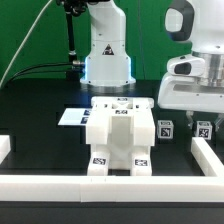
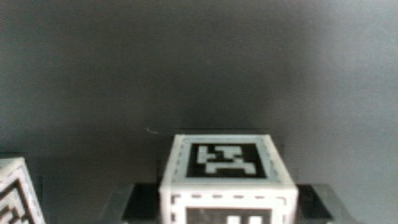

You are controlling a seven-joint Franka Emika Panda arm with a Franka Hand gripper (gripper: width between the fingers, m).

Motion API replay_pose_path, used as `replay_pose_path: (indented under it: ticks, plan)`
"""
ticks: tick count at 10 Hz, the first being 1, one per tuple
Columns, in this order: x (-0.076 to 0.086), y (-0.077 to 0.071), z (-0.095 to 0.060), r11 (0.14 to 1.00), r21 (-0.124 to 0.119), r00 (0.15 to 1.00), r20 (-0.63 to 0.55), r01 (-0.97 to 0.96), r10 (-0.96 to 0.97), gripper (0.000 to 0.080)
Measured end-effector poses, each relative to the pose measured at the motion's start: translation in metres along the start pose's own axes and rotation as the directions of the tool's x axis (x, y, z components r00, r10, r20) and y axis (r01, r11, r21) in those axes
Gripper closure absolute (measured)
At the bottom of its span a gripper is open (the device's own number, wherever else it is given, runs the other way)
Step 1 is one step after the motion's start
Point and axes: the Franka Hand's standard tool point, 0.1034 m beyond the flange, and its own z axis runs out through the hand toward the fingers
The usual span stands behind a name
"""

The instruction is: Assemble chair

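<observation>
The partly built chair [image 1: 120, 135], chunky white parts with black-and-white tags, stands in the middle of the black table. Two small white tagged cubes sit at the exterior view's right, one [image 1: 167, 128] free and one [image 1: 204, 129] under my gripper [image 1: 203, 116]. In the wrist view my gripper [image 2: 226, 203] is shut on that cube [image 2: 224, 163], with a dark finger [image 2: 135, 200] against each side. The cube seems to rest on or just above the table. The corner of another tagged part [image 2: 13, 190] shows beside it.
The marker board [image 1: 70, 117] lies flat behind the chair, in front of the robot base [image 1: 108, 55]. Long plain white border bars run along the front [image 1: 110, 186], the exterior view's left [image 1: 4, 148] and right [image 1: 207, 152].
</observation>
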Motion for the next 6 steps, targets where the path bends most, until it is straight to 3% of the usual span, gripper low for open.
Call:
replay_pose_path:
  ticks: [2, 3, 4, 5, 6]
  plan:
    - [0.0, 0.001, -0.005, 1.0, -0.009, 1.0, 0.018, 0.012, -0.011, 0.0517]
    - [0.005, 0.003, -0.034, 1.0, -0.007, 0.999, 0.037, 0.021, -0.021, 0.0515]
    - [0.013, 0.011, -0.07, 0.998, 0.017, 0.998, 0.016, 0.059, -0.059, 0.0515]
    - [0.02, 0.028, -0.093, 0.993, 0.02, 0.993, 0.031, 0.116, -0.116, 0.0515]
    - [0.037, 0.048, -0.12, 0.989, 0.027, 0.988, 0.036, 0.146, -0.147, 0.0515]
